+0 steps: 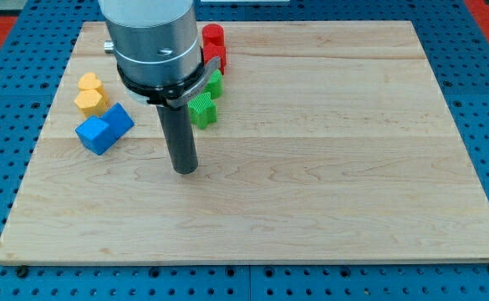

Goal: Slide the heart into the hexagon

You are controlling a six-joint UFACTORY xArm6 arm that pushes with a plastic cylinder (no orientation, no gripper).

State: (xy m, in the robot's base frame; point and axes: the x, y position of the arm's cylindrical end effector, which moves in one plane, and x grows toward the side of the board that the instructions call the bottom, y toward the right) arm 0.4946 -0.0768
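Note:
My tip [185, 170] rests on the wooden board [328, 167], left of centre. Two yellow blocks sit at the view's left: a smaller one that looks like the heart [89, 82], and just below it, touching or nearly so, one that looks like the hexagon [91, 101]. Both lie up and to the left of my tip, well apart from it. The blue blocks stand between my tip and the yellow pair.
Two blue blocks [95, 135] [119, 119] lie touching below the yellow ones. Two green blocks [203, 110] [214, 84] sit just above and right of my tip. Two red blocks [213, 37] [216, 60] sit near the top edge, partly hidden by the arm.

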